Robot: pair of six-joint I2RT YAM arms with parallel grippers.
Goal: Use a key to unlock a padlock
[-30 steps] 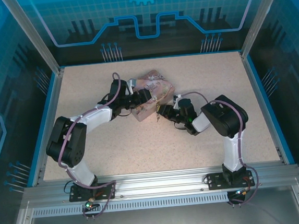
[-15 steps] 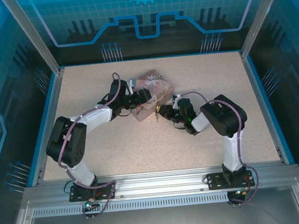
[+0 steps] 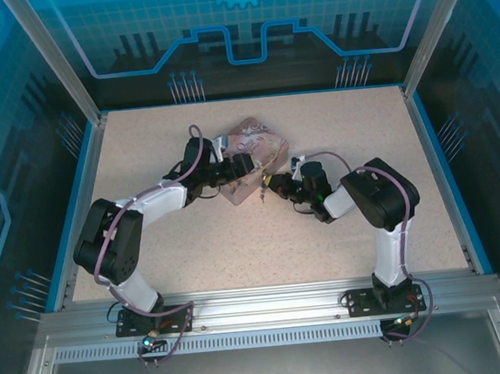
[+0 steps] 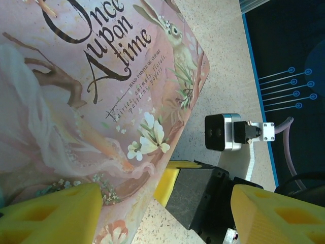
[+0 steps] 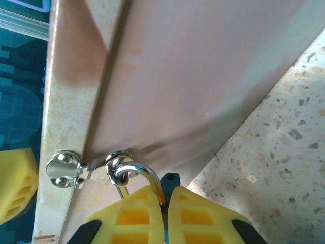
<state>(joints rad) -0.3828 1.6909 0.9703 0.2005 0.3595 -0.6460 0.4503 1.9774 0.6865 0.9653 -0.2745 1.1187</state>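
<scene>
right pincer point(image 5: 165, 197): clenched on the padlock point(image 5: 144, 172); the nearer arm.
padlock: at the pink tin point(image 4: 91, 101) front; shackle curves off to the left from the fingers, through the hasp loop point(image 5: 119, 158).
left pincer point(image 4: 163, 206): spread wide by the tin's corner.
key: too small to place.

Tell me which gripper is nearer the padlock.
Right. The right gripper is clamped on the padlock hanging from the tin; the left gripper sits open over its lid.

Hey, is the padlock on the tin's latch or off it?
On. The padlock has its shackle looped through the latch ring on the tin, with the right gripper shut around it.
</scene>
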